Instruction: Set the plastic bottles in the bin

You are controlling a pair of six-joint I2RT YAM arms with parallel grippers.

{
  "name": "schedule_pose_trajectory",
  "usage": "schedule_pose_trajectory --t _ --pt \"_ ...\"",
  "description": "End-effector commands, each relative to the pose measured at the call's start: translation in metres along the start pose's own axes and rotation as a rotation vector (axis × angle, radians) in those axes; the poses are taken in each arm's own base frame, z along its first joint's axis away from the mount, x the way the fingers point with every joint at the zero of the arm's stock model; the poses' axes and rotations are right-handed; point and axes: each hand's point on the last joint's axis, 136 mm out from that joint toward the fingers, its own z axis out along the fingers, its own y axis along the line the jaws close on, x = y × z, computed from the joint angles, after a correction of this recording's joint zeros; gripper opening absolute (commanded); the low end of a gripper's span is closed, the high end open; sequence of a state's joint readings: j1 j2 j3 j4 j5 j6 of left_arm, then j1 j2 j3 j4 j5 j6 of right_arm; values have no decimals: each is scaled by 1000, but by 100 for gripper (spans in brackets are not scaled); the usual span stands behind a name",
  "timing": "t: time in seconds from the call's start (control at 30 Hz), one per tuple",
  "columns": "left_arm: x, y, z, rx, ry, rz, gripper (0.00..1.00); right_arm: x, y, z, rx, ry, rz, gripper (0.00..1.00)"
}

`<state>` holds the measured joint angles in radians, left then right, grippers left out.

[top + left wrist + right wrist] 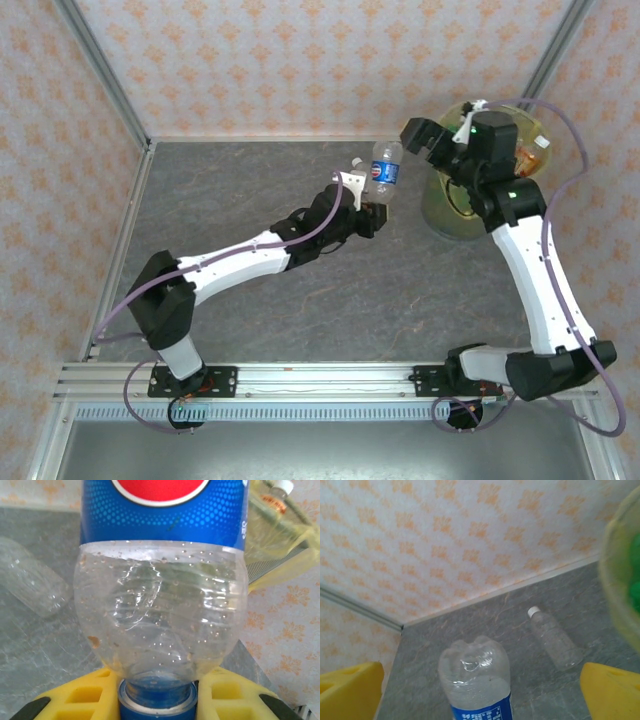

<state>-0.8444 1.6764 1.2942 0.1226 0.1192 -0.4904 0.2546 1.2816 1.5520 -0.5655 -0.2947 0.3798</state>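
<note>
Right up against your left wrist camera sits the blue-labelled bottle [160,630], turned cap down. Its blue cap is pinched between the yellow fingers [80,697] of your left gripper [156,702], which is clamped tight on the neck. From above, you see the grey stone-patterned table [250,190] boxed in by orange-patterned walls [300,60]. At its far right stands the bin [445,215], a round basket with a translucent yellow liner. Your left arm [250,250] stretches diagonally across the table toward the far right, so the held bottle stands base-up just left of the bin, near it but not over it. Your right arm [540,270] rises along the right side and bends over the bin. Your right gripper [428,140] hangs at the bin's left rim with its jaws spread wide and nothing between them. In the right wrist view, the bottle's ridged base sits low in the frame, between that gripper's two yellow fingertips. Beads of moisture cling to the inside of its clear lower half. A clear bottle [555,637] with a white cap lies on its side on the table beyond the held one, close to the back wall and left of the bin. Inside the liner you can make out an orange-labelled bottle [277,497] with a white cap. Something green shows there too, though it is too blurred to identify.
</note>
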Motion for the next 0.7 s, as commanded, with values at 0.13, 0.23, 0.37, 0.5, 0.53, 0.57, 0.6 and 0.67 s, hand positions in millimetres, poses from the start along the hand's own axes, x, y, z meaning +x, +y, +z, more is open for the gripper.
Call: schedule_pose_trajectory --t 0.13,0.23,0.37,0.5,0.53,0.57,0.6,0.67 --pt "-36 -2 -34 -16 -103 106 29 22 58 17 -108 102 -163 99" --pt "-44 -3 -44 -7 -127 111 29 27 70 20 -177 113 -151 100" --pt "-50 -6 -53 4 -142 120 29 35 77 24 -222 151 -144 100" --pt "-54 -7 -56 3 -151 123 29 48 76 29 -235 203 -142 93" --pt "-55 -7 -56 3 -152 124 30 50 77 29 -241 209 -144 90" --pt "-55 -8 -56 6 -151 127 29 54 76 30 -243 220 -144 87" --pt "-55 -8 -56 7 -149 127 29 56 75 30 -247 226 -145 85" --pt "-55 -9 -56 12 -148 127 29 62 73 31 -245 243 -141 80"
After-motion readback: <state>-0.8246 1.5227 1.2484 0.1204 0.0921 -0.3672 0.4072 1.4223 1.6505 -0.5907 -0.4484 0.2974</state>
